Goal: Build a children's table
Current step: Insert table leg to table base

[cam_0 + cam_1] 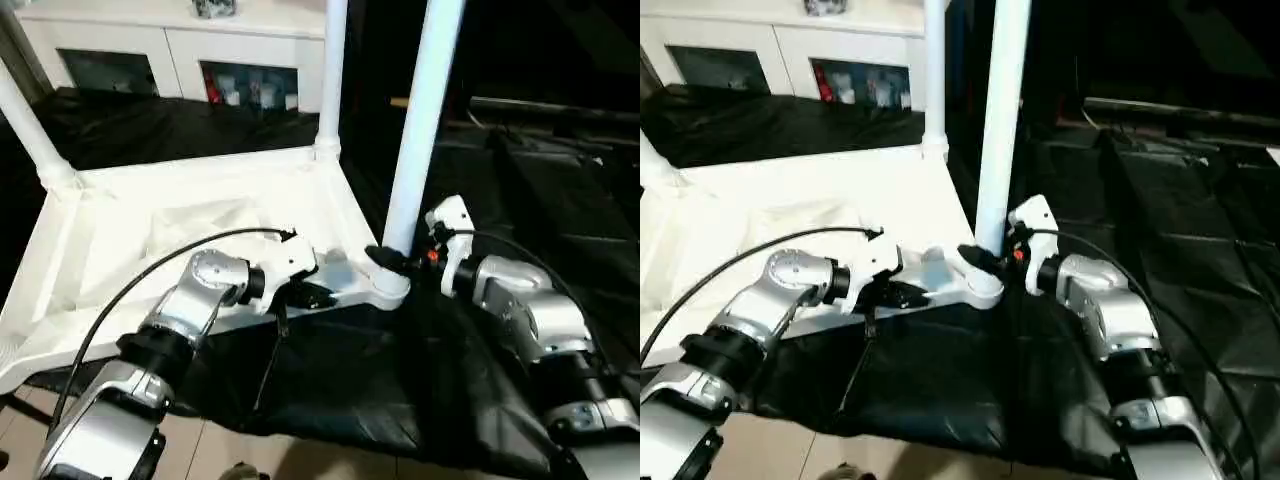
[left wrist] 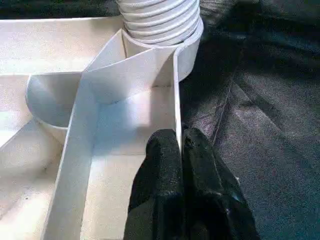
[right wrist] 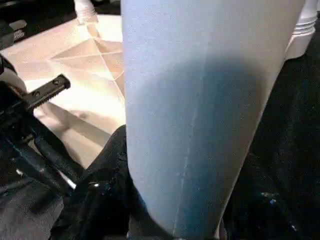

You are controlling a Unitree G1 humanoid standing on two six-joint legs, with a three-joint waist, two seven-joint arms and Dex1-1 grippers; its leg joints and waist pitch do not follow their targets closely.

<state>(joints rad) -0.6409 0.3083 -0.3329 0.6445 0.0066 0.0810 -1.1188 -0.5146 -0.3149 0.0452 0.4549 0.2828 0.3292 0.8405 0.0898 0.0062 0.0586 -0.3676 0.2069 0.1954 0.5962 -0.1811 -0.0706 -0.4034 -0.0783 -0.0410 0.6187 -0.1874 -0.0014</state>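
Children's table top (image 1: 200,215) lies inverted, ribbed underside up, on black sheeting (image 1: 380,390). Three legs stand in corner sockets: near leg (image 1: 420,120) at 3 o'clock of the top, others at 2 (image 1: 332,70) and 10 (image 1: 30,125). Left end effector (image 2: 181,150) is pinched closed on the top's near rim. Right end effector (image 1: 385,258) grips the near leg's base. Cabinet (image 1: 180,45) beyond.
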